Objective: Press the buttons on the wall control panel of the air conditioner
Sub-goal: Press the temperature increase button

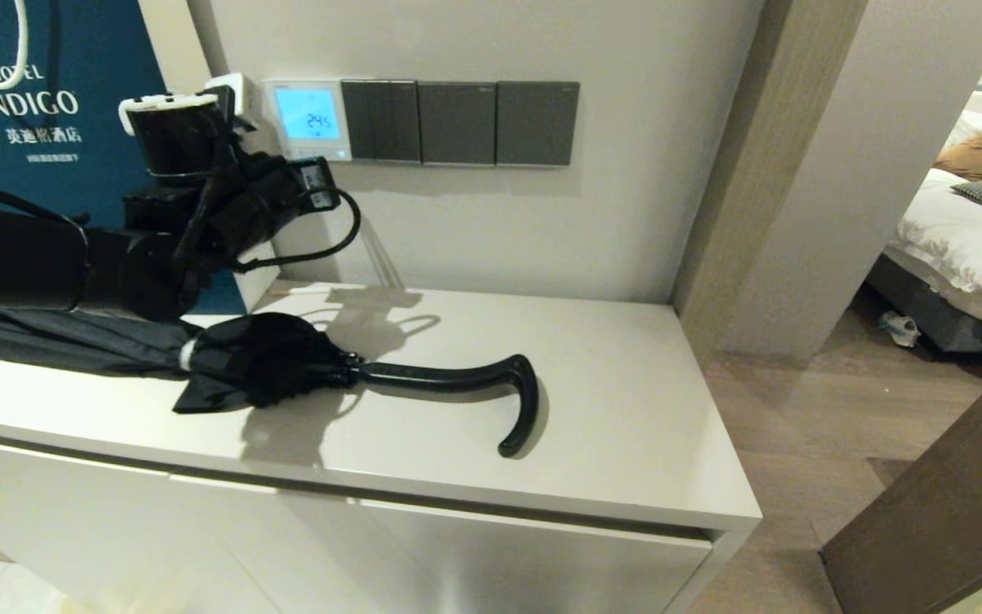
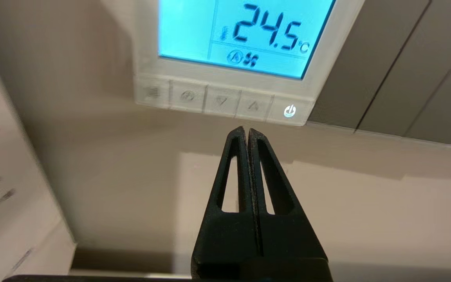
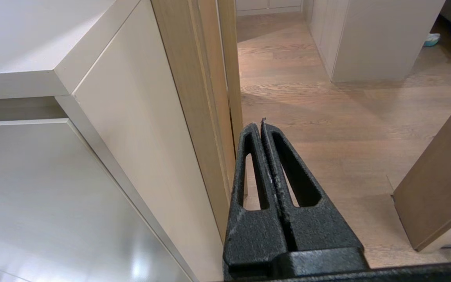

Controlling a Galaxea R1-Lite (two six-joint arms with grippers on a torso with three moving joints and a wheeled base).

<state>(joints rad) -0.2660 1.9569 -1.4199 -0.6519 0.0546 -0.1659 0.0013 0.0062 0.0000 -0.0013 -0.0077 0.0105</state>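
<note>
The air conditioner's wall control panel [image 1: 308, 119] is a small white square on the wall. Its screen [image 2: 249, 31] is lit light blue and reads 24.5 °C. The buttons [image 2: 221, 101] form a row along its lower edge; the end one carries a lit power mark [image 2: 289, 111]. My left gripper [image 2: 247, 130] is shut and empty. Its tips point at the wall just below the panel's edge, under the up-arrow button [image 2: 253, 105]. The left arm [image 1: 286, 192] reaches in from the left. My right gripper [image 3: 257, 124] is shut and empty, low beside the cabinet's side, outside the head view.
Three dark grey switch plates [image 1: 457, 122] adjoin the panel on the right. A black folded umbrella [image 1: 457, 375] lies across the white cabinet top [image 1: 610, 409] under my left arm. A blue Hotel Indigo bag [image 1: 31, 102] stands at the left. A wooden door frame [image 1: 730, 213] is to the right.
</note>
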